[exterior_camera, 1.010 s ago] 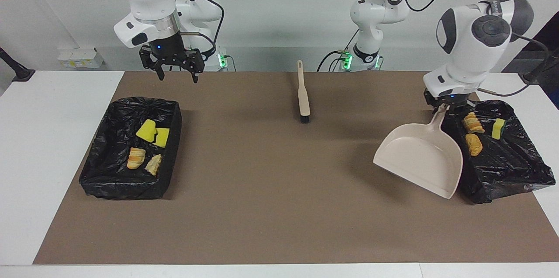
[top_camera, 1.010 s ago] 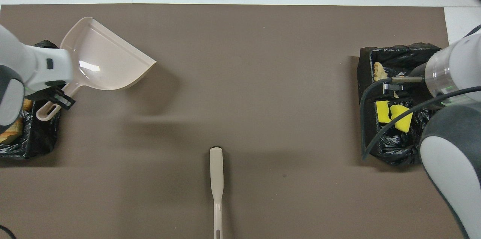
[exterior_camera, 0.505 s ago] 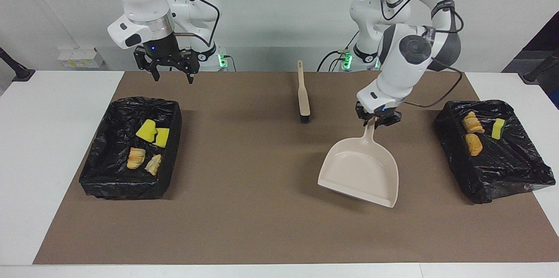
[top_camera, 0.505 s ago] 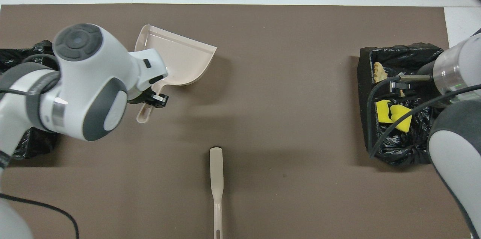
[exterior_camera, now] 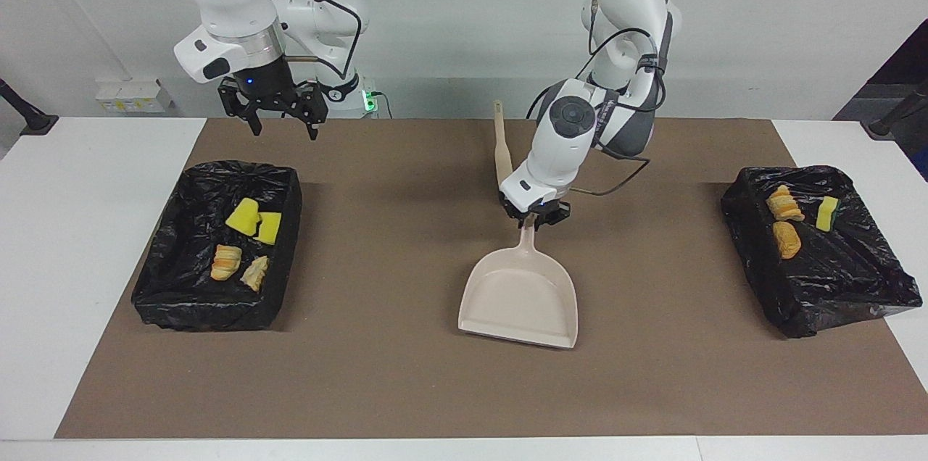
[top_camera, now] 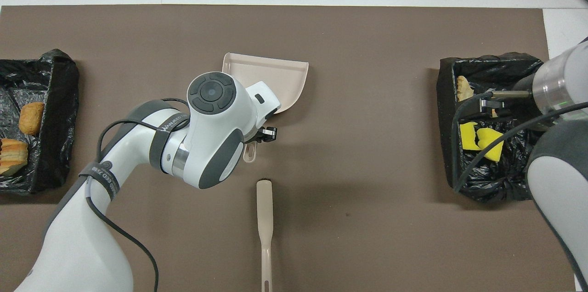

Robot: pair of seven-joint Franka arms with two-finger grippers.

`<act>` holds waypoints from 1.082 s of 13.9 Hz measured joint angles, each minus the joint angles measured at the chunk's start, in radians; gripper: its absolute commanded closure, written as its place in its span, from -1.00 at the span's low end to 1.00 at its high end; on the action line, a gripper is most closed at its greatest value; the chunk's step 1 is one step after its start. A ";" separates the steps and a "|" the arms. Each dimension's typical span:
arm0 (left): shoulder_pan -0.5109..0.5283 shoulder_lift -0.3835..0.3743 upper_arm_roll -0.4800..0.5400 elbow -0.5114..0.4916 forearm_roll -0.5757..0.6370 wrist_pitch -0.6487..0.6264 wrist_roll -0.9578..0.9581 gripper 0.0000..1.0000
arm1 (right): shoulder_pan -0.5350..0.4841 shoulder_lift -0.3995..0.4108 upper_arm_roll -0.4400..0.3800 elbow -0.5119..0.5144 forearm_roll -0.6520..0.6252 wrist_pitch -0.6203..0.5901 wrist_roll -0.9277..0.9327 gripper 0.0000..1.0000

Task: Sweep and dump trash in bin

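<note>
My left gripper is shut on the handle of the beige dustpan, which hangs tilted low over the middle of the mat, its lip pointing away from the robots. The pan is empty. The trash lies in two black-lined bins. The bin at the right arm's end holds yellow sponge bits and bread lumps. The bin at the left arm's end holds two bread lumps and a yellow bit. My right gripper hangs open and empty high over its bin.
A beige brush lies on the brown mat between the dustpan and the robots, its bristle end toward the pan and partly hidden by my left wrist. White tabletop borders the mat at both ends.
My left arm has carried the dustpan from beside the bin at its own end to the middle of the mat. My right gripper has drifted slightly toward its own end.
</note>
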 measured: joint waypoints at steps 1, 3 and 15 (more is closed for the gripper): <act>-0.004 -0.001 0.000 0.000 0.000 0.002 -0.024 -1.00 | 0.000 0.000 0.000 0.000 0.000 0.000 0.000 -1.00; -0.002 -0.010 0.012 0.000 -0.001 0.001 -0.056 -1.00 | 0.000 0.000 0.000 0.000 0.000 0.000 0.000 -1.00; 0.346 -0.156 0.069 0.081 0.035 -0.102 0.179 -1.00 | -0.101 -0.003 -0.002 -0.064 0.001 0.066 -0.141 -1.00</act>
